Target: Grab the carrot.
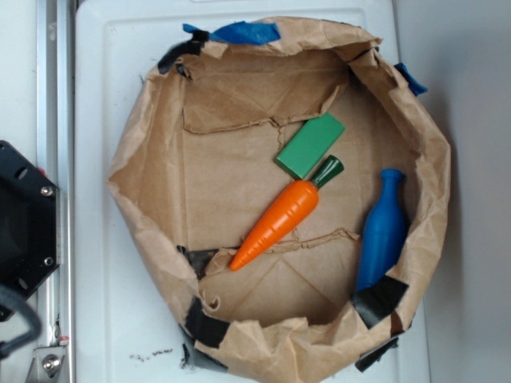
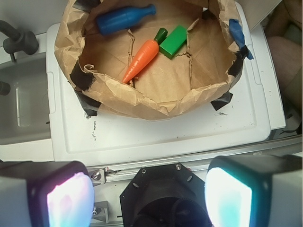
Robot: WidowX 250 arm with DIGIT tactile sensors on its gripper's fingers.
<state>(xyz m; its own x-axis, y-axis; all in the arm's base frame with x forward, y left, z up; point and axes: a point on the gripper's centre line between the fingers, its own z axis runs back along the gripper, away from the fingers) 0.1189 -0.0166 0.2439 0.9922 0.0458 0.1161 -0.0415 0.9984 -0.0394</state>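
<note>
The orange carrot [image 1: 277,223] with a dark green stem lies diagonally on the floor of a brown paper-lined basin [image 1: 152,152], stem toward the green block. In the wrist view the carrot [image 2: 140,60] sits far ahead, inside the basin. My gripper [image 2: 149,196] is open and empty, its two fingers [image 2: 68,198] wide apart, high over the black robot base, well short of the basin. The gripper is not in the exterior view.
A flat green block [image 1: 310,145] lies just beyond the carrot's stem. A blue bottle [image 1: 382,231] lies along the basin's right wall. The paper walls [image 2: 142,101] stand raised, held by black and blue tape. The black robot base [image 1: 24,223] sits at left on a white board [image 1: 104,303].
</note>
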